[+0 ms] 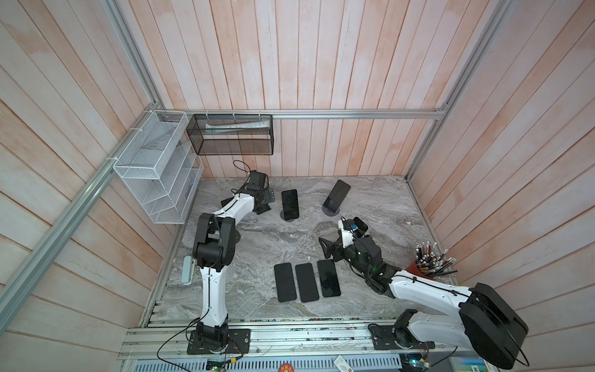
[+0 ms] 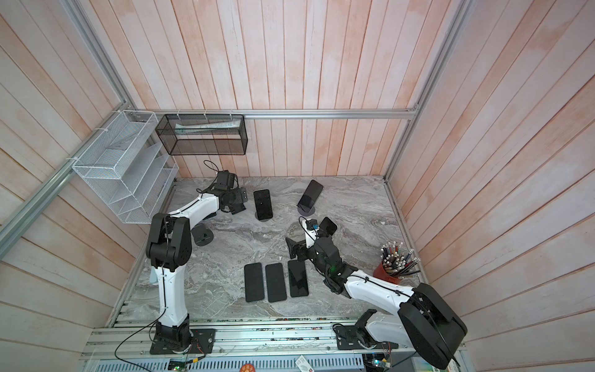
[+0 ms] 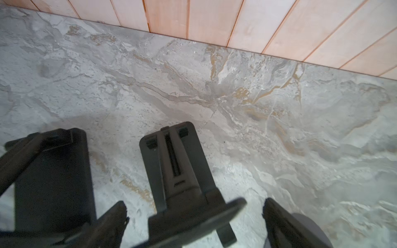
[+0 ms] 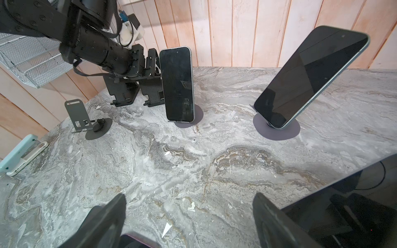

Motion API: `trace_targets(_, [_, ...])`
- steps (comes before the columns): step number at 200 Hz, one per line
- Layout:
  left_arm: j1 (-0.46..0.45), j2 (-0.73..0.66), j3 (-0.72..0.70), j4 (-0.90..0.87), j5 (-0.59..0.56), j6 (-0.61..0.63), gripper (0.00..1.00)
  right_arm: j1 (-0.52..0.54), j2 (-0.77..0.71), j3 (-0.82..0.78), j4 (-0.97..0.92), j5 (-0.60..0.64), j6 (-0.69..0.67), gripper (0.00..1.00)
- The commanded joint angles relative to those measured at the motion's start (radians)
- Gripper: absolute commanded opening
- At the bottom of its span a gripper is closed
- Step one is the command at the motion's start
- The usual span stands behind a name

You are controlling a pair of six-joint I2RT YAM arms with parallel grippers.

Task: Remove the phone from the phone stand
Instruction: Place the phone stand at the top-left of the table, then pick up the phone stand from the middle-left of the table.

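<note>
Black phone [image 1: 289, 204] stood on its phone stand [image 1: 288, 219] at frame centre; left gripper [image 1: 264, 200] beside it was released, right gripper [image 1: 326, 248] likewise released.

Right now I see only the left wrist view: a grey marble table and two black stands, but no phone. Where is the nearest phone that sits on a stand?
Observer: An upright black phone sits on a round grey stand, just beside the left gripper.
Operator: Is any other phone on a stand?
Observer: Yes, a tilted black phone leans on its own grey disc stand, farther toward the right arm's side.
Operator: Are some phones lying off the stands?
Observer: Three flat black phones lie side by side near the front edge, close to the open right gripper.
</note>
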Motion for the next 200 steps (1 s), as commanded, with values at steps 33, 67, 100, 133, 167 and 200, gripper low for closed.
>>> trace_targets(33, [-0.008, -0.557, -0.366, 0.098, 0.044, -0.055, 1.00, 0.007, -0.028, -0.019, 0.014, 0.028, -0.012, 0.93])
trace_targets(67, [0.004, -0.768, -0.630, -0.003, -0.163, -0.189, 1.00, 0.012, -0.026, -0.017, 0.019, 0.018, -0.009, 0.93])
trace_targets(100, [0.068, -0.876, -0.862, 0.055, -0.118, -0.240, 1.00, 0.015, -0.022, -0.018, 0.025, 0.015, -0.005, 0.93])
trace_targets(133, [0.100, -0.784, -0.848, 0.020, -0.107, -0.191, 1.00, 0.016, -0.021, -0.016, 0.023, 0.007, -0.004, 0.93])
trace_targets(167, [0.131, -0.685, -0.822, 0.058, -0.075, -0.158, 1.00, 0.018, -0.022, -0.016, 0.022, 0.010, -0.003, 0.93])
trace_targets(200, [0.140, -0.630, -0.815, 0.082, -0.150, -0.152, 0.99, 0.017, -0.023, -0.018, 0.021, 0.016, -0.004, 0.93])
